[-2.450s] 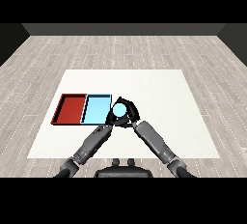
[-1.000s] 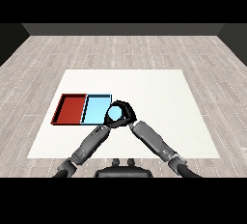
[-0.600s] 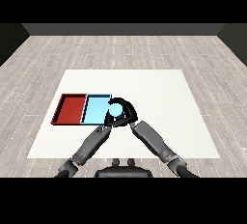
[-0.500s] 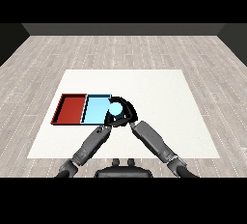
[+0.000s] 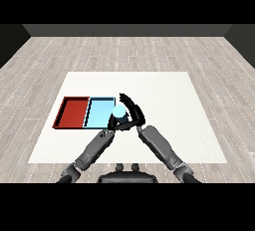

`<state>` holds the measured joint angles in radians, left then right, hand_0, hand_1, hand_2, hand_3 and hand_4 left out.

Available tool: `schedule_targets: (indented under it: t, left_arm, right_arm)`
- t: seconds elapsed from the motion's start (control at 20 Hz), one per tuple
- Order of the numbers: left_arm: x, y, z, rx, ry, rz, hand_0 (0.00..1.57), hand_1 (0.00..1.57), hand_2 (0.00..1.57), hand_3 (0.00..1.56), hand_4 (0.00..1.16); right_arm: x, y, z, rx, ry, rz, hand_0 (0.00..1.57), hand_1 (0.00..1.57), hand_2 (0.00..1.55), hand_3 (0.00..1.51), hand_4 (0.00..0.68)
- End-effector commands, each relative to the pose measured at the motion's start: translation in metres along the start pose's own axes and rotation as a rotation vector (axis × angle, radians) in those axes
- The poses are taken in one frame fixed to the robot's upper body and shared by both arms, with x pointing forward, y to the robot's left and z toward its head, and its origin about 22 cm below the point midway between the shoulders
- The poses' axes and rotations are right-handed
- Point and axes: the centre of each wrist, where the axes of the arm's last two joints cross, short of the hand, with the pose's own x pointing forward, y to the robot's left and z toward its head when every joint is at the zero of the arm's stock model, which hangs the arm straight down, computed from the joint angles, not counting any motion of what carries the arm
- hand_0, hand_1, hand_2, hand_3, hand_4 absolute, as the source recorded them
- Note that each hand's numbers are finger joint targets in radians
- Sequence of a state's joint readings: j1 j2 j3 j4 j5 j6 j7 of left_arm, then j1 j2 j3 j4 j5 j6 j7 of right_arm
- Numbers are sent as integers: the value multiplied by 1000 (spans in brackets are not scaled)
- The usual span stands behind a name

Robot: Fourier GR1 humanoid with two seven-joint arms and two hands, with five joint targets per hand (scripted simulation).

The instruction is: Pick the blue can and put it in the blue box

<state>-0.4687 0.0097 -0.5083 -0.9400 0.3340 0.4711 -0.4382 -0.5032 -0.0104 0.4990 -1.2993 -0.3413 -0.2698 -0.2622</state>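
White table (image 5: 164, 90) on grey plank floor (image 5: 124, 51), dark walls behind

The can (image 5: 119, 111) is light blue, upright, with its round top facing the view. It sits at the right edge of the blue tray (image 5: 98, 112), at the tray's 3 o'clock side; whether it rests inside or overhangs the rim cannot be told. The blue tray is shallow, rectangular, dark-rimmed, and lies flat on the table (image 5: 164, 95).
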Motion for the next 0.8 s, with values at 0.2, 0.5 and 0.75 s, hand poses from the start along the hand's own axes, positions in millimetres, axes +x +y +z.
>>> schedule_targets:
  t: [0.2,0.5,0.75]
  left_arm:
    - [-6,-1,-2,0,-15,-58,1571,1571,1571,1503,1133]
    - [-15,11,9,25,7,-76,1571,1571,1571,1493,1125]
    - [-19,39,-3,48,-2,-101,1571,1571,1571,1492,1130]
  right_arm:
    - [7,-19,6,-10,-23,-21,0,0,0,0,0]
    - [37,-57,51,-70,-64,-15,0,0,0,0,0]
    - [54,-81,67,-153,-123,-47,0,0,0,0,0]
